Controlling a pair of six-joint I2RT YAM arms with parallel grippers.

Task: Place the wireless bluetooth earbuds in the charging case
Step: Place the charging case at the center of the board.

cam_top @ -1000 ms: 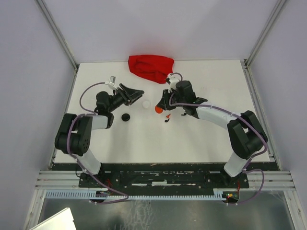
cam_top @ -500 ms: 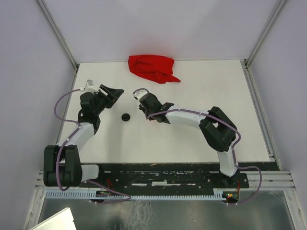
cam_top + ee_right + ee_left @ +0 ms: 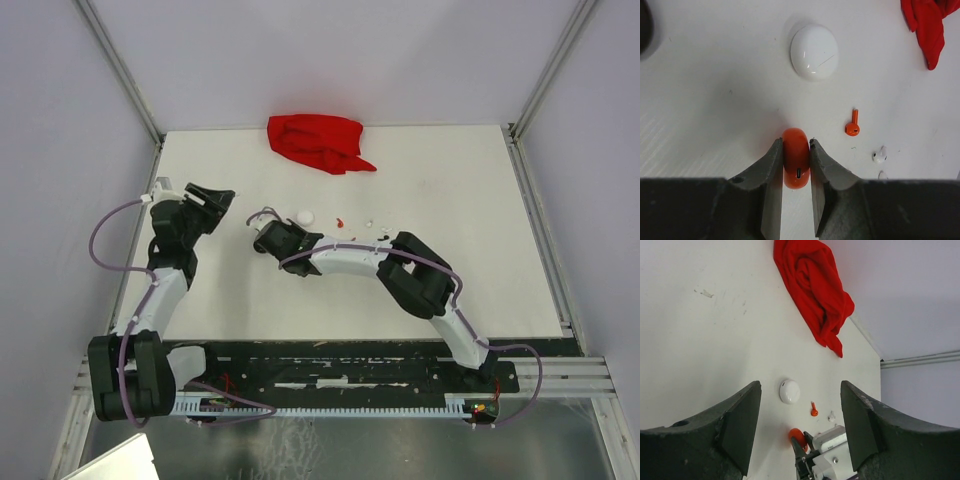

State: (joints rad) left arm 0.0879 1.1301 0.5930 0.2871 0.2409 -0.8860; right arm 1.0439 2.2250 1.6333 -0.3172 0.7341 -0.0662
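**Case in hand, earbuds waiting.** The right gripper (image 3: pixel 796 147) pinches an orange case (image 3: pixel 796 167) on edge between its fingers. It holds the case low over the table (image 3: pixel 450 180), a little left of the middle. Whether the case touches the surface cannot be told. The left gripper (image 3: pixel 218 200) hangs near the left edge with its jaws spread wide and nothing between them, facing the work.

An orange earbud (image 3: pixel 852 125) and a white earbud (image 3: pixel 879 156) lie loose on the table, neither in a case. The orange earbud is near the gripped case on its right. The white earbud is a little farther toward the right edge, apart from the orange one. A white case (image 3: pixel 814 52), which looks shut, sits just beyond the right gripper toward the far edge. A red cloth (image 3: pixel 315 142) is bunched at the middle of the far edge.

The step in hand appears to be getting the orange case ready, not yet the insertion itself. The edge-on view does not show whether its lid is open.

The next move likely calls for laying the case flat or steadying it so the free left gripper can help open it. After that comes a fine pinch on the orange earbud, which is tiny and easy to nudge away.
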